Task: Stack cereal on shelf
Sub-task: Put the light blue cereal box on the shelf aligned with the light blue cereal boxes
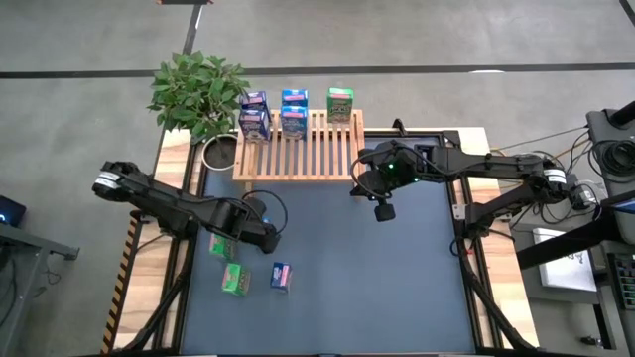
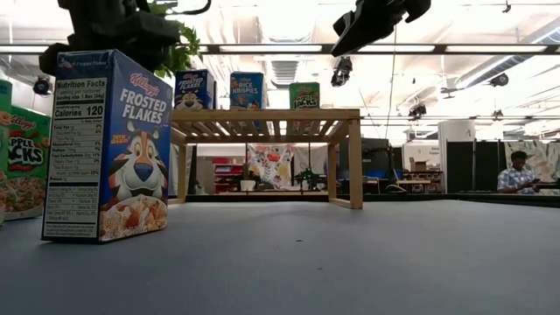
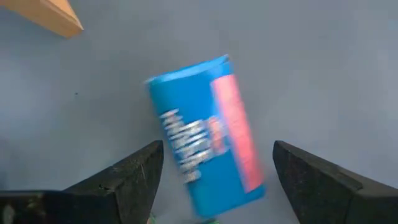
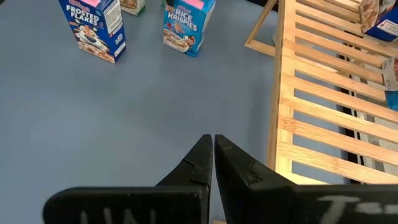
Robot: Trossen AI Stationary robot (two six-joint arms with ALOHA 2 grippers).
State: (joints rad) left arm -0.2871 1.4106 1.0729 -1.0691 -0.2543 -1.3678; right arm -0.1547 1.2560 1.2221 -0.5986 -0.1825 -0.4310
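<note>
The left gripper [image 1: 260,235], dark and two-fingered, hangs with its jaws spread wide over the blue-grey table mat [image 1: 397,288], and the left wrist view shows a small blue cardboard cereal box with a pink top flap [image 3: 208,134] standing on the mat directly between and just ahead of the two dark fingers [image 3: 134,171], with a gap on either side, so nothing is clasped. In the high view, other small boxes sit near those jaws: a green cardboard box [image 1: 221,246] just beside them, another green cardboard box [image 1: 235,280] a little further out, and a blue Frosted Flakes box [image 1: 281,277] next to it. The right gripper [image 1: 382,208] is held above the mat with its jaws clenched together on nothing, as the right wrist view shows the finger tips [image 4: 202,155] meeting. Just beside those closed jaws lies the front edge of the light natural-wood slatted rack [image 1: 303,149]. At the rack's far side, well beyond the right jaws, stand two pairs of blue cereal boxes [image 1: 254,114] [image 1: 294,111] and a single green cereal box [image 1: 339,103].
</note>
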